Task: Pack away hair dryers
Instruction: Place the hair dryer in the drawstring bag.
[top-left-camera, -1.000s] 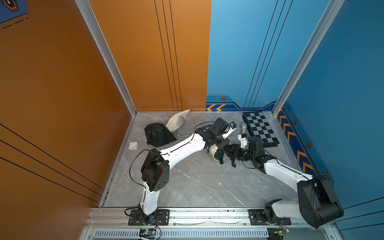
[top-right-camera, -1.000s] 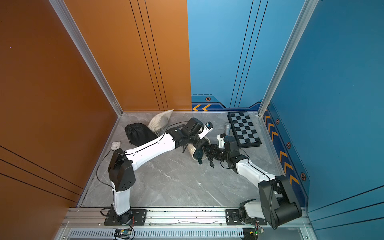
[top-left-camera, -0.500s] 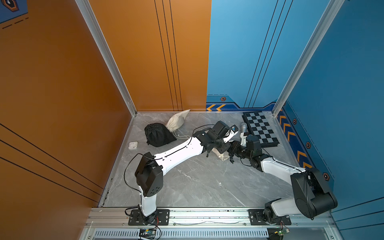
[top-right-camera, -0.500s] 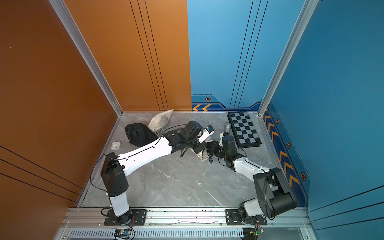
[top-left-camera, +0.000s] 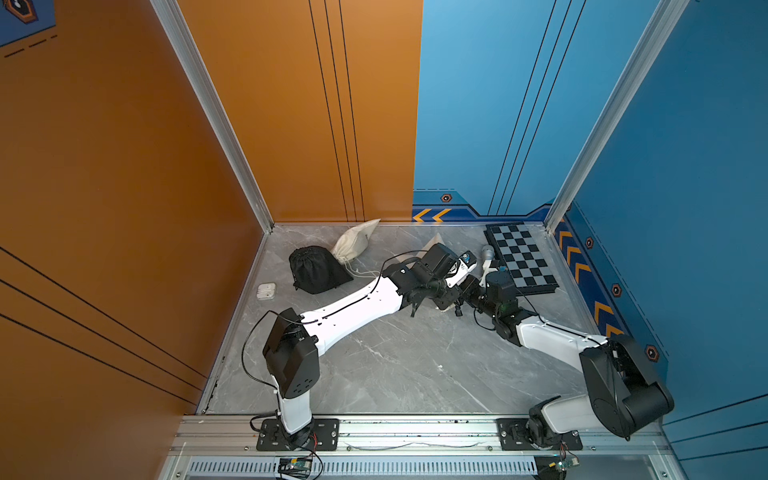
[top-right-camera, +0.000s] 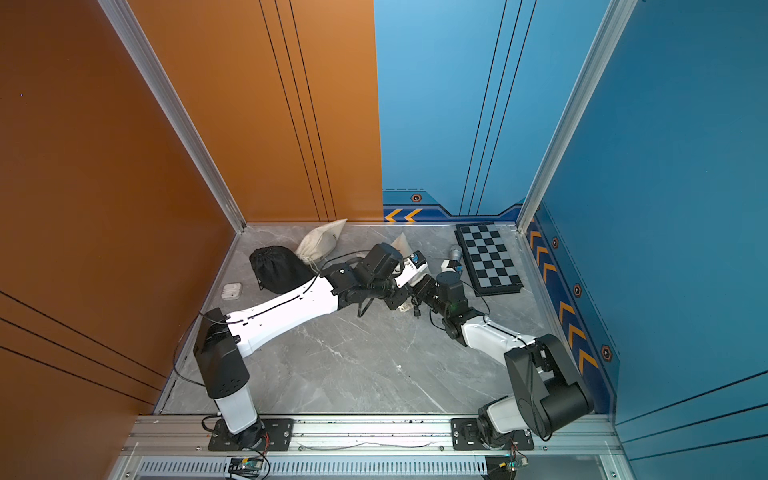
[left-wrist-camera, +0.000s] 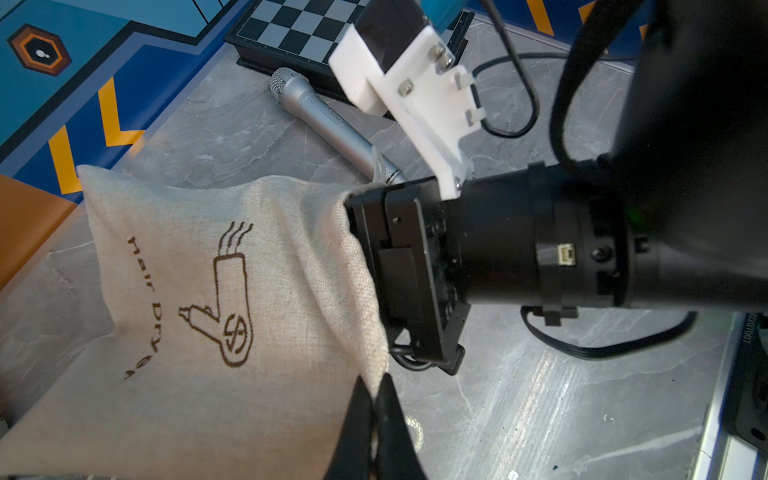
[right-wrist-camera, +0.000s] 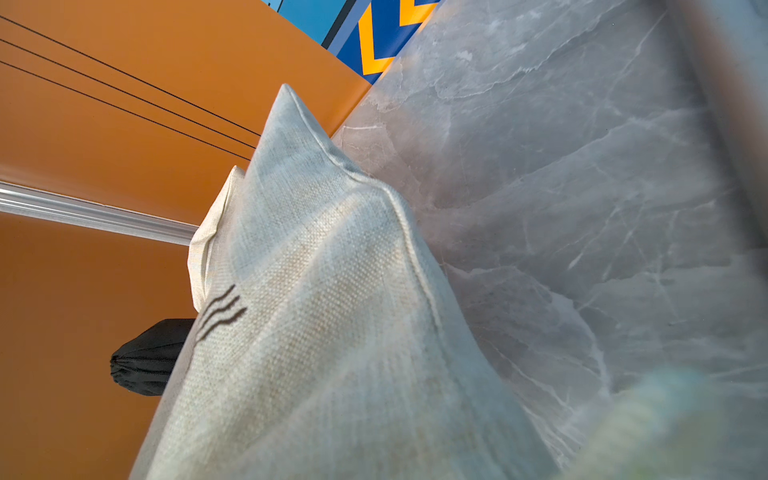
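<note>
Beige drawstring bag (left-wrist-camera: 199, 291) printed "Hair Dryer" plus a dryer drawing, table 1 o'clock; left gripper (left-wrist-camera: 374, 386) pinched tight on its mouth hem; right gripper (left-wrist-camera: 403, 266) pushed into the mouth, fingers hidden, can't tell its gap; hair dryers not visible, bag contents unclear; black drawstring bag (top-left-camera: 316, 270) at 10 o'clock.

The desk (top-left-camera: 395, 365) carries three cloth drawstring bags: two beige, namely the rear beige bag (top-left-camera: 355, 243) and the printed beige bag (left-wrist-camera: 208, 311), and one black bag (top-left-camera: 316, 270). There is one grey microphone (left-wrist-camera: 328, 120), one chessboard (top-left-camera: 521, 257) and one small white case (top-left-camera: 266, 290). Two robot arms are in view, the left arm (top-left-camera: 357, 303) and the right arm (top-left-camera: 552, 336).
</note>
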